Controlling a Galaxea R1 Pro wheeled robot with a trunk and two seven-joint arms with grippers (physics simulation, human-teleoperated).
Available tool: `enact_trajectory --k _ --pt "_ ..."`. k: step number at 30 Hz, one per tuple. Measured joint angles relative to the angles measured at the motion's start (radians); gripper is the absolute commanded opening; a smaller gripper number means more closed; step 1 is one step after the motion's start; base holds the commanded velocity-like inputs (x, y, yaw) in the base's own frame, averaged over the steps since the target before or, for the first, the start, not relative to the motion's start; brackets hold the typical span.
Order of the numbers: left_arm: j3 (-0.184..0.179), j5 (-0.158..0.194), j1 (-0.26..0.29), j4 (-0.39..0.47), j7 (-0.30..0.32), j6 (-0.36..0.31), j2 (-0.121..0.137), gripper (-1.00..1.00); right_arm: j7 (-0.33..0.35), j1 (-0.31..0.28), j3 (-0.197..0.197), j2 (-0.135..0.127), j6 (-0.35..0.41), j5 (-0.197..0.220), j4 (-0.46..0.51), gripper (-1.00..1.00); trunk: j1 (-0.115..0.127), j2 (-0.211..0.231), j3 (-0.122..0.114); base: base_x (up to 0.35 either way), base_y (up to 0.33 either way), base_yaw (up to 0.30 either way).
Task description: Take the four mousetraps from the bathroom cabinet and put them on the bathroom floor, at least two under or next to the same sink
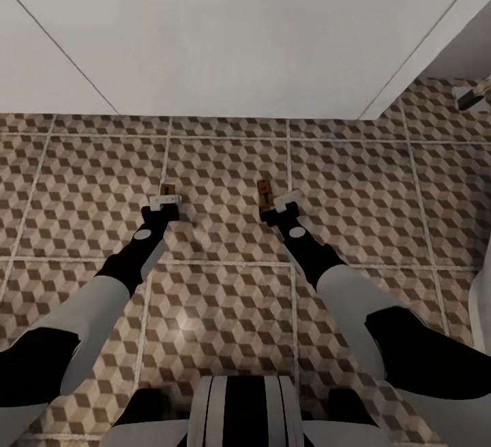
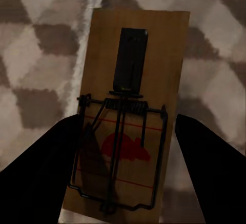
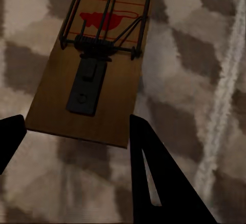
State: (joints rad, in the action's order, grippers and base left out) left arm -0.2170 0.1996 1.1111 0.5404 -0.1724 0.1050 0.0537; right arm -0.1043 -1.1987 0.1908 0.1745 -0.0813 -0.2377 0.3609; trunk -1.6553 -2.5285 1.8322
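Wooden left mousetrap (image 2: 130,116) sits between the left gripper's (image 1: 166,200) closed-in fingers (image 2: 43,167), low over the bathroom floor (image 1: 225,153). Right mousetrap (image 3: 95,55) is held by its end between the right gripper's fingers, above the tiles.

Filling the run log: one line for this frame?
left gripper: at mousetrap, grip unclear | right gripper: closed on mousetrap, over bathroom floor

Plain white wall (image 1: 225,31), cube-patterned tile floor (image 1: 354,167).
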Motion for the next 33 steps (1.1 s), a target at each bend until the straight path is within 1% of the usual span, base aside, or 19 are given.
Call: enact_trajectory --k 4,7,33 --pt "0.000 0.000 -0.004 0.002 0.000 0.000 -0.001 -1.00 0.000 0.000 0.001 0.000 0.000 0.000 0.000 -1.00 0.000 0.000 0.000 0.087 0.209 0.000" --pt "0.000 0.000 -0.005 0.002 0.000 0.000 -0.001 -1.00 0.000 0.000 0.001 0.000 0.000 0.000 0.000 -1.00 0.000 0.000 0.000 0.037 0.076 0.000" --pt "0.000 0.000 -0.006 0.003 0.000 -0.001 -0.003 -1.00 -0.001 0.000 0.000 0.000 -0.002 -0.001 -0.010 -1.00 0.000 0.000 0.000 0.009 0.004 0.000"
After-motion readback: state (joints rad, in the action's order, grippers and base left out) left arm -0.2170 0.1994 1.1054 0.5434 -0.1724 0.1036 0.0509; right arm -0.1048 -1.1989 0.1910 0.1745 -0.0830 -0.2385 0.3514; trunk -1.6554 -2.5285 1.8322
